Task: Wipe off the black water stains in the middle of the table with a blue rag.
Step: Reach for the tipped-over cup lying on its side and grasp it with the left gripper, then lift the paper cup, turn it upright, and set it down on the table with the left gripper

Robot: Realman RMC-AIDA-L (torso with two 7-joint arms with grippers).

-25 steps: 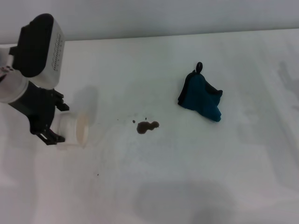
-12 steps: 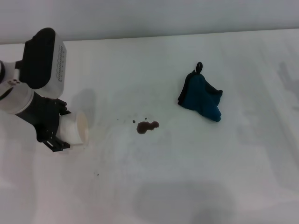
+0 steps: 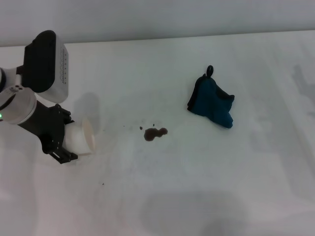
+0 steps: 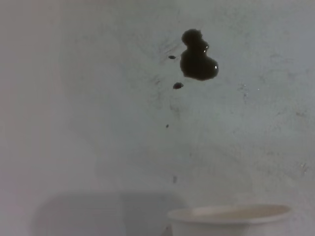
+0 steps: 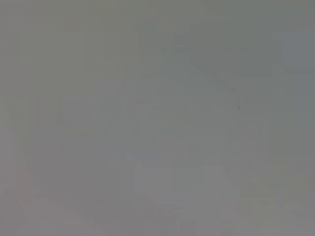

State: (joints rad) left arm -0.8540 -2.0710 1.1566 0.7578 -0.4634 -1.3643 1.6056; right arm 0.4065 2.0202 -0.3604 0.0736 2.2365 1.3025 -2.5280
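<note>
The rag point(image 3: 211, 102) lies crumpled in a peaked heap on the table point(image 3: 206, 187), right of centre in the head view, with a small dark loop at its far tip. It is blue-teal cloth with a darker edge; by its look it should be soft, light and limp, likely to drape and fold when lifted, and not fragile. The raised middle fold looks the best place to pinch, since a grip there would gather enough layers to hold; the thin loop would be a poorer hold. Once gripped, the cloth would need pressing flat to the surface to wipe, as a loose bundle could skim over the liquid. The stain point(image 3: 155, 133) sits near the table's middle, well apart from the rag and to its left: a small dark blob with a few specks beside it. It looks glossy in the left wrist view point(image 4: 198, 60), so it is probably still wet and may smear. Further left, the left gripper point(image 3: 69, 140) is closed on a white cup point(image 3: 81, 139), held tilted just above the table, near the stain but not over it. The cup's rim shows in the left wrist view point(image 4: 231, 214). The right gripper is not visible; its wrist view shows only a blank grey field.
</note>
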